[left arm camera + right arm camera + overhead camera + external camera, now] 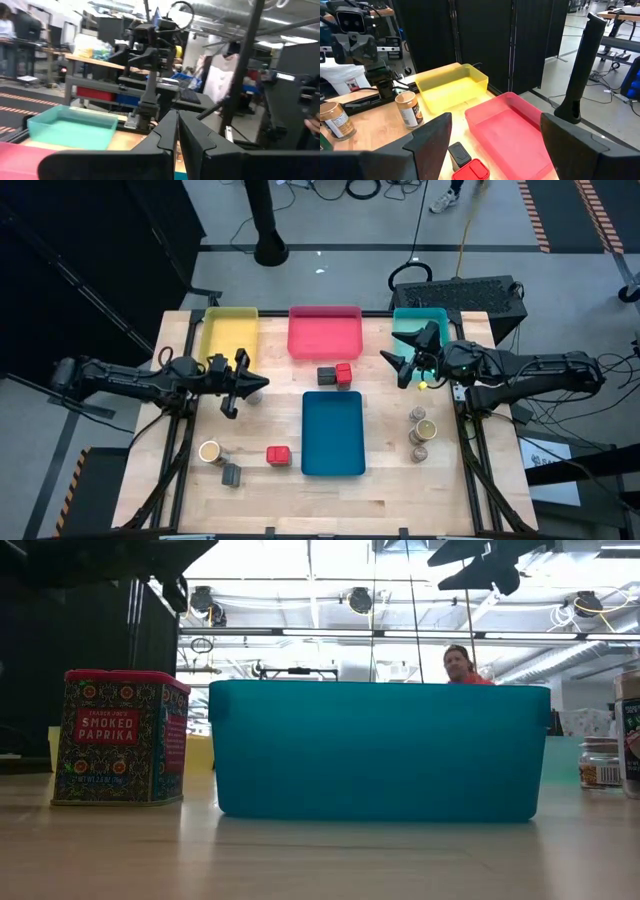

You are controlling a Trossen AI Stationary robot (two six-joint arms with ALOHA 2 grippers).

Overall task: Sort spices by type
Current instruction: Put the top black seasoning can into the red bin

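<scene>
Evidently the sorting has not begun: all four plastic trays stand empty, namely the yellow rectangular tray [231, 332], the red rectangular tray [324, 331], the teal rectangular tray [408, 320] along the far side, and the larger blue rectangular tray [333, 432] in the middle of the wooden bench [280, 500].

The spice containers lie scattered on the bare wood. A dark grey box [326, 376] and a red cube box [344, 373] sit side by side between the red tray and the blue one. A second red cube box [278, 455], labelled smoked paprika in the low view, stands just left of the blue tray. Further left are a tan cylindrical jar [209, 451] and another dark grey box [232, 475]. Three small round jars [421, 432] cluster near the right edge.

The left claw [240, 383] hangs above the bench near the yellow tray, fingers pressed together with nothing between them. The right claw [405, 365] hovers beside the teal tray, fingers spread wide and holding nothing.

In my judgement every container remains to be placed; no step is complete.
</scene>
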